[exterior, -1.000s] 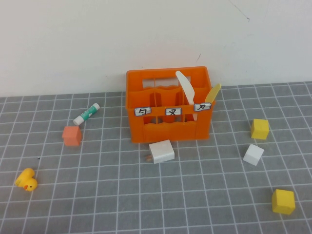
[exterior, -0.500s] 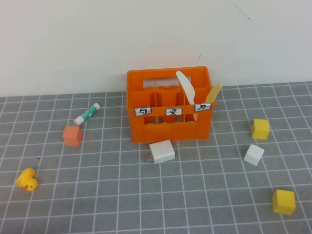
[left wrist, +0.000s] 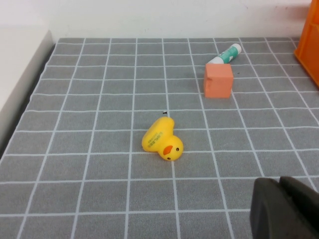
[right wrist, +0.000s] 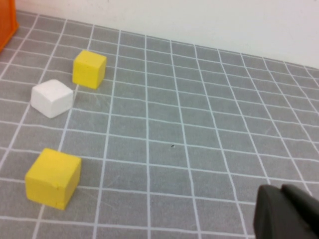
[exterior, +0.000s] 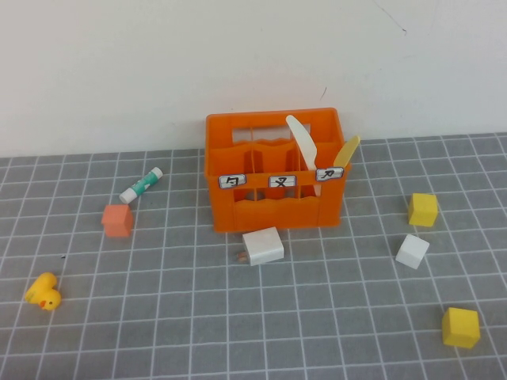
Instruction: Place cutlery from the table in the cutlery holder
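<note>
Both knives already stand in the orange crate (exterior: 273,170): the white knife (exterior: 301,141) leans out of the right-hand compartment, and the yellow knife (exterior: 345,151) pokes up at the crate's right end, though you cannot tell whether it sits inside the wall or against it. No cutlery lies loose on the grey table (exterior: 238,317), so you can judge the task finished or nearly so; your next move calls only for checking that yellow knife.

Neither arm shows in the high view. You see the left gripper (left wrist: 284,206) well above the table near the rubber duck (left wrist: 162,142), and the right gripper (right wrist: 286,211) well above bare grid beyond a yellow cube (right wrist: 53,178). Both pairs of jaws are shut.

Open room lies in front of the crate; only the white block (exterior: 262,245) crowds its front wall.
</note>
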You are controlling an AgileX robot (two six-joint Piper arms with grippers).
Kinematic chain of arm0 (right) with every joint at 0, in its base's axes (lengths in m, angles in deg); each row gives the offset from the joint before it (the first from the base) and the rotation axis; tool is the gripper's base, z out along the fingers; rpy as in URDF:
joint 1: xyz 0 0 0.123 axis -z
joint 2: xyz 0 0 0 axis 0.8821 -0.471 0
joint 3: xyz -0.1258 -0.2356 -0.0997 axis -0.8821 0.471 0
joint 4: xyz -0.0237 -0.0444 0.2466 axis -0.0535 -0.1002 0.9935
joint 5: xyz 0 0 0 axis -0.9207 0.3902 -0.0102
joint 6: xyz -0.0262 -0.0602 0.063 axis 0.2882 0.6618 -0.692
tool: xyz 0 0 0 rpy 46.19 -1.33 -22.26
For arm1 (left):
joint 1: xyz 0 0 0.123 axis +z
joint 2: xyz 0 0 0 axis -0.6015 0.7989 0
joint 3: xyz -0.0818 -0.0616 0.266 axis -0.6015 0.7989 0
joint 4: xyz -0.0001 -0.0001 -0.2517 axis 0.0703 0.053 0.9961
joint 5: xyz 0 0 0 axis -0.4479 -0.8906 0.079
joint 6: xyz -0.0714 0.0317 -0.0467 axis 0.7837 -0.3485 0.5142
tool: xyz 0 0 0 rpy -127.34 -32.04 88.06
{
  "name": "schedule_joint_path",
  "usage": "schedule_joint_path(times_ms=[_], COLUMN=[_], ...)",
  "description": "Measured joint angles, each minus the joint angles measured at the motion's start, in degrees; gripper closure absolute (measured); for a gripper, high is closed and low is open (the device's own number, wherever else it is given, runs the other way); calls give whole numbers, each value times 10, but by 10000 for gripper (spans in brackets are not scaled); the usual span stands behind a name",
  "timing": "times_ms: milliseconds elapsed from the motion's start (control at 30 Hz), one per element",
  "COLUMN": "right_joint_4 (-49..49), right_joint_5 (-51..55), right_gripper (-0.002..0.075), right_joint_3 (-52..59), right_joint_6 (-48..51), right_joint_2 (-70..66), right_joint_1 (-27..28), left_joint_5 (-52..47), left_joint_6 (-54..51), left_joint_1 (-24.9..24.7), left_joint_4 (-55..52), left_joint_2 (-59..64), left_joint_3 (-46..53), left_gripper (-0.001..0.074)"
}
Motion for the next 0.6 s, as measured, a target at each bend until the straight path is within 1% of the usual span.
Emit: schedule_joint_path(times_ms=[600], right_joint_4=[-1], right_joint_5=[7], right_gripper=[727], right_joint_3=[-1], right_joint_6=[-15], right_joint_2=[0], right_joint_1=[0], left_joint_5=[0], left_joint_6=[1], left_joint_1=[0], left_joint_4=[0], left_joint_2=[0], left_joint_3=[0], left_gripper=[736])
